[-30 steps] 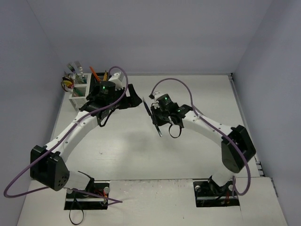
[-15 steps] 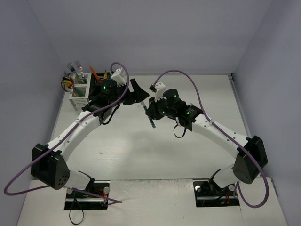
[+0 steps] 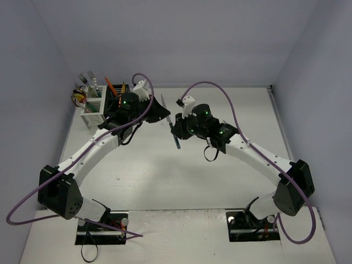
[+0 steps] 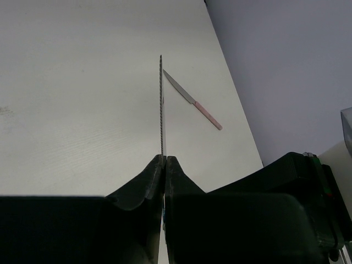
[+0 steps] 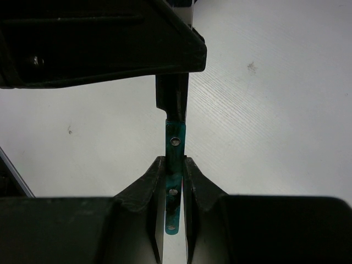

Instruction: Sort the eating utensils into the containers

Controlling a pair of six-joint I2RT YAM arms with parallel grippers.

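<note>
White table (image 3: 181, 181) fills the floor of the shot, pale lavender walls (image 3: 181, 38) closing in on three sides. Up close, a faint grain, and a small dark speck (image 5: 251, 67) on the tabletop.

Left pincer (image 3: 164, 116), right pincer (image 3: 177, 132), 1 knife (image 3: 163, 106) between

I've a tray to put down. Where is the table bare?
Bare: the white table nearside of the left gripper and right gripper, and its far right corner. Crowded: far left, around the white slotted caddy; centre, where both hold a teal-handled knife.

White table (image 3: 165, 176), pale grey walls (image 3: 181, 38)
</note>
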